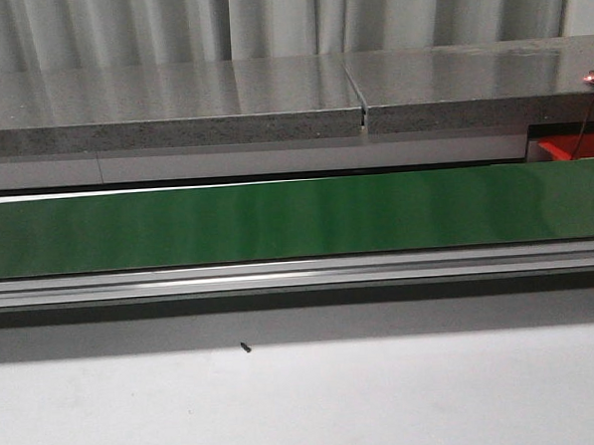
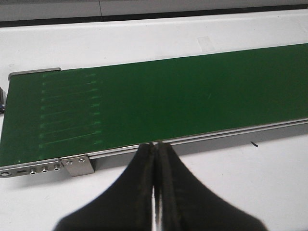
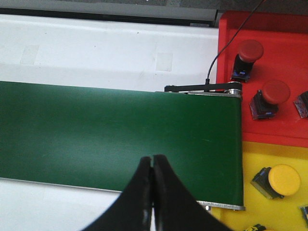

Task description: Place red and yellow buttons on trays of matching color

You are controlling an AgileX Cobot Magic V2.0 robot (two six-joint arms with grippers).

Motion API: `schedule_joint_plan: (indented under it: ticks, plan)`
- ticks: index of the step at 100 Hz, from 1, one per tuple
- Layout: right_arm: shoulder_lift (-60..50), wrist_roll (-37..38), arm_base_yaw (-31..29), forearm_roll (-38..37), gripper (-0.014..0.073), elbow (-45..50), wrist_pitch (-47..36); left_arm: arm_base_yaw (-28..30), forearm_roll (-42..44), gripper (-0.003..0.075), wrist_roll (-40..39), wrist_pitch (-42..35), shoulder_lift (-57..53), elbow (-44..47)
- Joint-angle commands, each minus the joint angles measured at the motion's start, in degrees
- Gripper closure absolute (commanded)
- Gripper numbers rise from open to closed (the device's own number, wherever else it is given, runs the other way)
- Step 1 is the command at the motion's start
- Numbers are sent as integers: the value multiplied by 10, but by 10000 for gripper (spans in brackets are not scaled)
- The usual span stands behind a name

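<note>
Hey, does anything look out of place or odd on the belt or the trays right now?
Nothing stands out. The green belt is bare, red buttons sit on the red tray, a yellow button on the yellow tray.

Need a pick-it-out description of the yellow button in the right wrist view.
Find the green conveyor belt and follow it to the end with the coloured trays. On the yellow tray, beside the red tray, lies the yellow button: the only fully visible yellow cap; both red buttons have red caps.
</note>
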Motion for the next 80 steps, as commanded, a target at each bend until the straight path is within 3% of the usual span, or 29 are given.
schedule_joint_plan:
  ticks: [1,45,80]
  plan:
    - [-37,3,-1,4,661,6,-36,-4,-11,741,0,-32,-1,-14]
    - [-209,85,-1,-78,661,159,-55,-4,-11,741,0,-32,-1,-14]
    - [-324,87,-1,-103,661,226,-55,-4,-11,741,0,-32,-1,-14]
